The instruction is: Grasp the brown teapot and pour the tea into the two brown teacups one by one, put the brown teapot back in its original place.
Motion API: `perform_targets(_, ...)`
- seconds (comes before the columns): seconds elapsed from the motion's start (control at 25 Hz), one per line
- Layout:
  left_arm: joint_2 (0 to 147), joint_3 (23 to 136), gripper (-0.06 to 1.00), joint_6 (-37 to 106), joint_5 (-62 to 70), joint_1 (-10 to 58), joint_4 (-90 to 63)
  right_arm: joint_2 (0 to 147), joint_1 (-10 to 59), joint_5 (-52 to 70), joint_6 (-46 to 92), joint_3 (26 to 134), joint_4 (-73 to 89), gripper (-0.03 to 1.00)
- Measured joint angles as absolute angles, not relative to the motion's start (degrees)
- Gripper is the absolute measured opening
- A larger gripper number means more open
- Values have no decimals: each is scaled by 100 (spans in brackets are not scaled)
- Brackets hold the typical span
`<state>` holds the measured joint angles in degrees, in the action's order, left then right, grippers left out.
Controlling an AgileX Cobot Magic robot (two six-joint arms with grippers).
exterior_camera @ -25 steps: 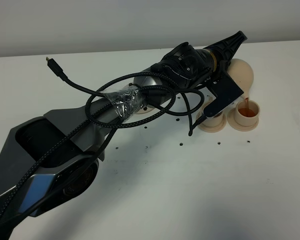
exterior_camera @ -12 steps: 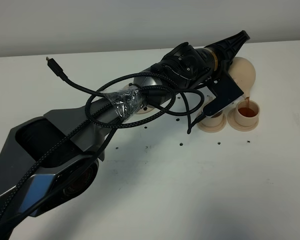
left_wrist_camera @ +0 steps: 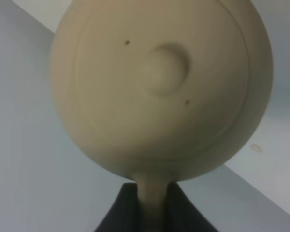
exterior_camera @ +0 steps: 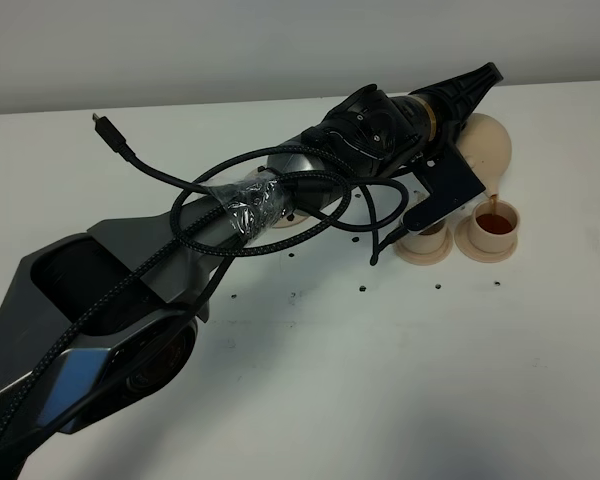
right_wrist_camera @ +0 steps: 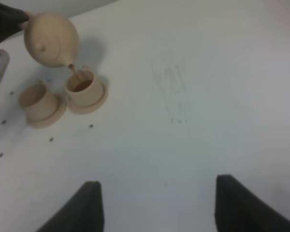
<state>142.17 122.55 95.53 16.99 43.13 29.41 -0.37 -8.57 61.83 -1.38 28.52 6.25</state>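
left gripper [left_wrist_camera: 152,209]: clenched on brown teapot [exterior_camera: 485,145] handle; pot tipped, near far edge, right side
tea [exterior_camera: 497,226]: running from spout into teacup nearer right edge [exterior_camera: 480,232]
second teacup [exterior_camera: 427,242]: just beside it
right gripper [right_wrist_camera: 157,208]: released, holding nothing

**White table, three saucers on its far side**

The white table [exterior_camera: 400,380] is plain and matt, with small dark specks [exterior_camera: 361,289] scattered across its middle. Far right, two small round tan saucers lie just beside each other. The left saucer [exterior_camera: 420,257] and the right saucer [exterior_camera: 488,252] each carry a brown teacup [exterior_camera: 497,222]. Further left, a wider tan saucer [exterior_camera: 298,219] lies flat, mostly hidden under the arm.
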Motion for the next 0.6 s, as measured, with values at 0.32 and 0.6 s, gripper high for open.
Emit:
perform_targets(0.32,14217,12255,11,9623,1699,4313,2941,-37,-857,6183,-138,2852,625,49)
perform_targets(0.6,14217,12255,11,9929,1695,4313,2804,-37,-857,6183,-138,2852,625,49)
